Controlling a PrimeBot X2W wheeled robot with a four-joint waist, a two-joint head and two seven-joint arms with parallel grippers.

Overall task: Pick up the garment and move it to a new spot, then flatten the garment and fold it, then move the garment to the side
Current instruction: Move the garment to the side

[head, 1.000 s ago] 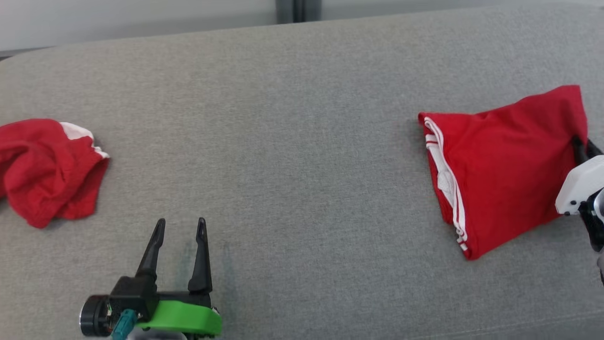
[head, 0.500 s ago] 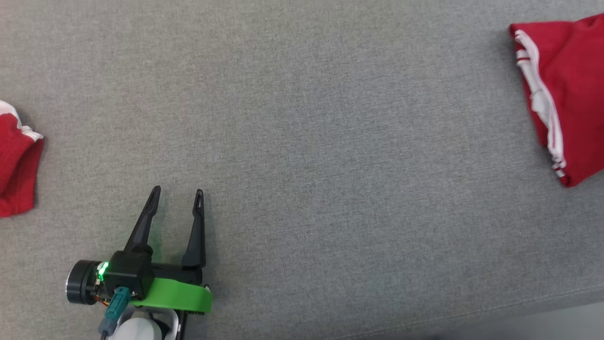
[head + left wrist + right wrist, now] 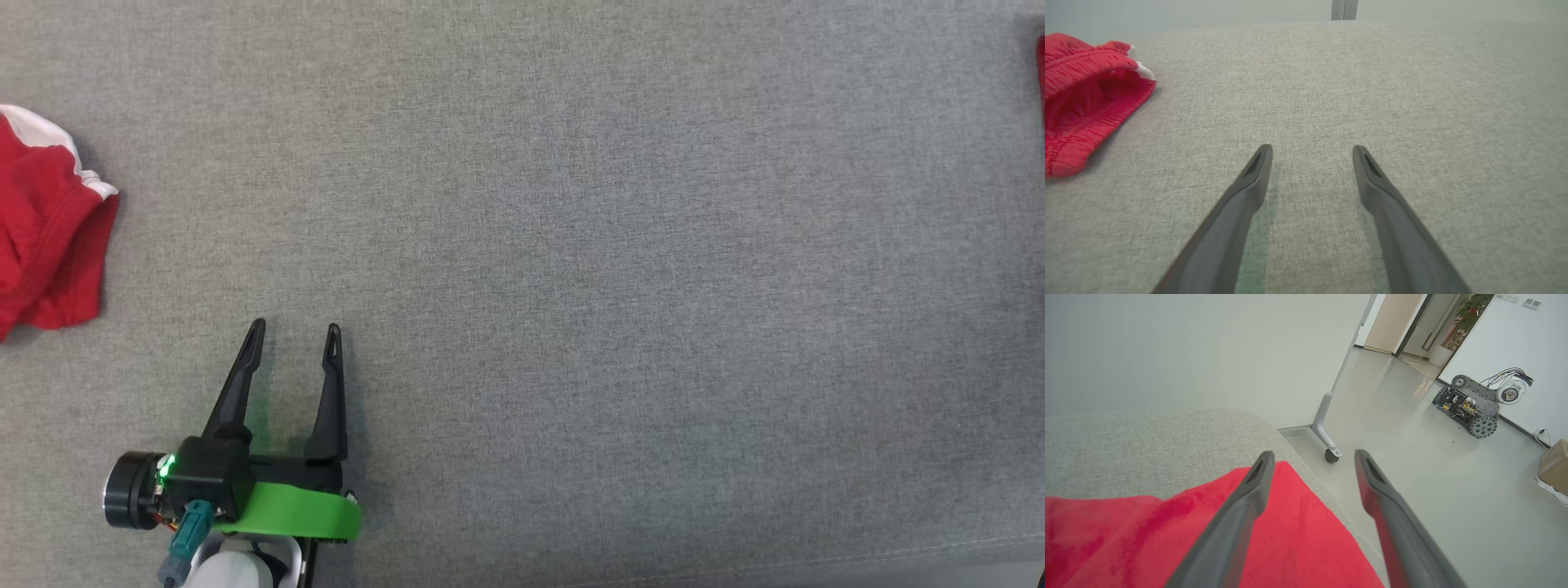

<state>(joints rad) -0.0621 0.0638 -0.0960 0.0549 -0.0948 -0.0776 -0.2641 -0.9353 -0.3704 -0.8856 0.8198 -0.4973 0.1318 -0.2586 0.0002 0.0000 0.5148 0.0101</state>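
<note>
Grey fabric surface (image 3: 571,245): crumpled red garment (image 3: 45,237) left, flat red garment (image 3: 1106,539) right.

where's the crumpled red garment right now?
The crumpled red garment lies at the head view's left edge on the grey surface, ahead and to the left of the open left end effector, not touching it.

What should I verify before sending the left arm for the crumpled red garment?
1. The right gripper is open, holding nothing: ok.
2. The folded garment rests on the cushion, though near its edge: ok.
3. The left gripper is open and empty: ok.
4. The crumpled garment lies apart from the left gripper, off to its left: ok.
5. The crumpled garment shows whole in the head view: not ok, the picture's edge cuts it off.
</note>
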